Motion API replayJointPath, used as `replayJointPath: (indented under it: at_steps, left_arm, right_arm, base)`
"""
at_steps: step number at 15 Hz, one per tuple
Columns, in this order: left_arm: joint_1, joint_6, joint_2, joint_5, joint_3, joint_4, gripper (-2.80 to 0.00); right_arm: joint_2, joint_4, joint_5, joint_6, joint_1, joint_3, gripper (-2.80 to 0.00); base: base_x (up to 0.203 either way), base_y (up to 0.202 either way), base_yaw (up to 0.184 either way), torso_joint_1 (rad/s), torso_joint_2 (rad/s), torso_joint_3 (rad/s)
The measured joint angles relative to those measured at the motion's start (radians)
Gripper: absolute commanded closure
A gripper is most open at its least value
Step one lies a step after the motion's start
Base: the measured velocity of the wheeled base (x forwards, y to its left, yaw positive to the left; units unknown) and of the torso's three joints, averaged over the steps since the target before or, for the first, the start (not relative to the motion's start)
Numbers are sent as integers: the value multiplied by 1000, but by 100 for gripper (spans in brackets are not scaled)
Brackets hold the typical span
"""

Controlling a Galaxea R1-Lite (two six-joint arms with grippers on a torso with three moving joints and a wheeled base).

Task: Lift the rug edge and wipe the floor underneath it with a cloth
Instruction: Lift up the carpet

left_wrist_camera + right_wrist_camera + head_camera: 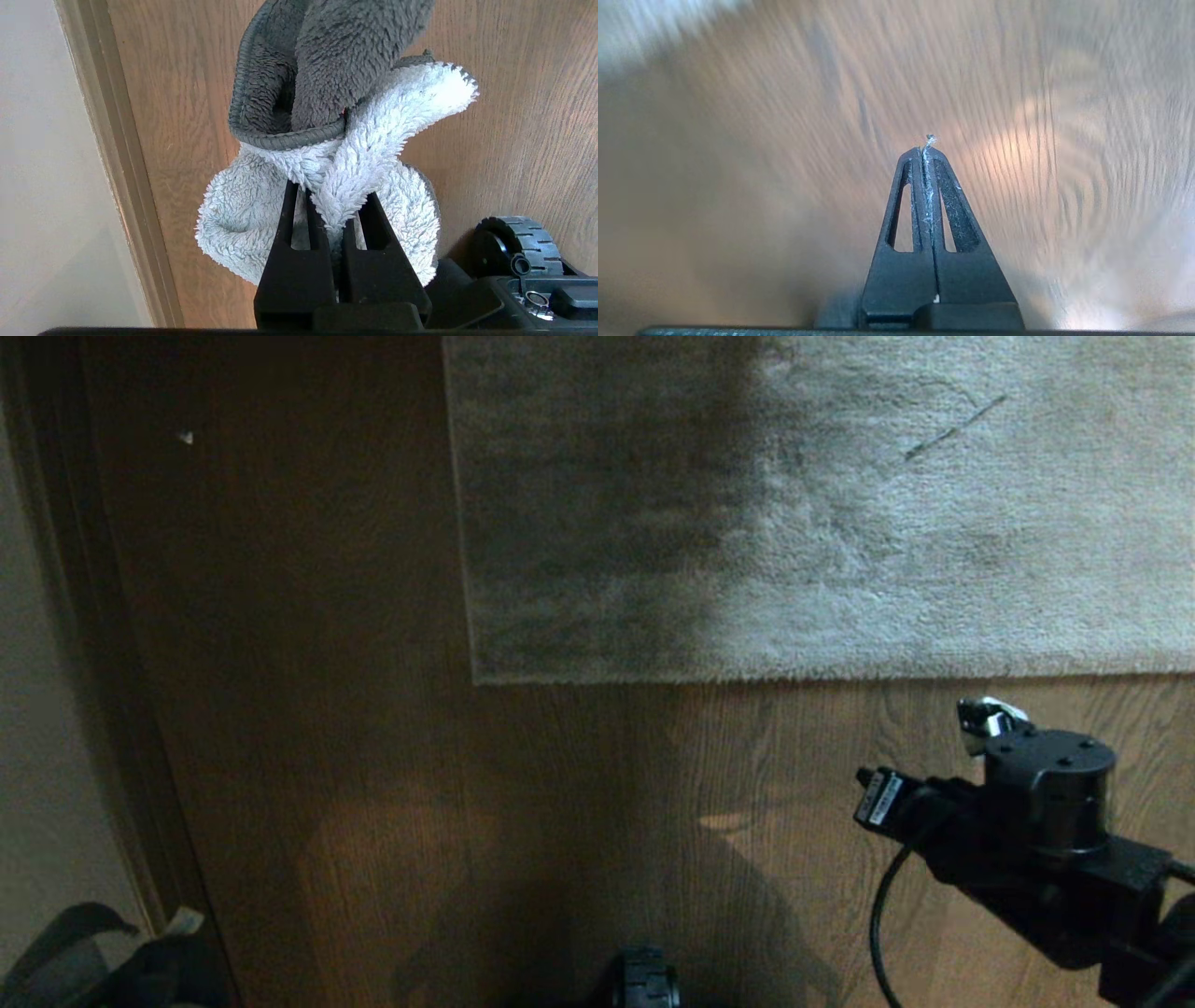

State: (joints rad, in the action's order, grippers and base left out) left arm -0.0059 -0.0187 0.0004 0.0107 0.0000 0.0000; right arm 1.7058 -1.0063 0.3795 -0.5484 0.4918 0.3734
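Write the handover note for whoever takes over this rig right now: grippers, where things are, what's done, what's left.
Left gripper: shut on the cloth, parked high by the base, above the floor near the skirting.
Right gripper: shut, empty, a few fibres stuck between its fingertips; arm is out over bare floor just short of the rug edge.
Rug: lying flat, corner at front left.
Done: cloth picked up.
Left: lift the rug edge, wipe underneath.

We see plush short-pile rug (840, 523), matt. Floor (373, 756): wood-grain planks, smooth, faint sheen. Cloth (364, 154): fluffy terry, white and grey, corded hem. Our jaws: matt black plastic, lint-flecked on right.
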Motion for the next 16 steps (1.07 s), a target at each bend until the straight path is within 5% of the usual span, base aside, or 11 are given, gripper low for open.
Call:
replayJointPath:
  at_steps: [3,4,16]
  left_arm:
    - [0,0,0,0,0,0,0]
    - [0,-1,0,0,0,0,0]
    - [0,0,0,0,0,0,0]
  right_arm:
    - [36,-81,112,-59,83,29,0]
    - [44,-105,117,-68,104,33,-280]
    - [275,-515,169,-163,248,120,-280]
  base:
    - [0,0,0,0,0,0]
    - [0,0,0,0,0,0]
    - [0,0,0,0,0,0]
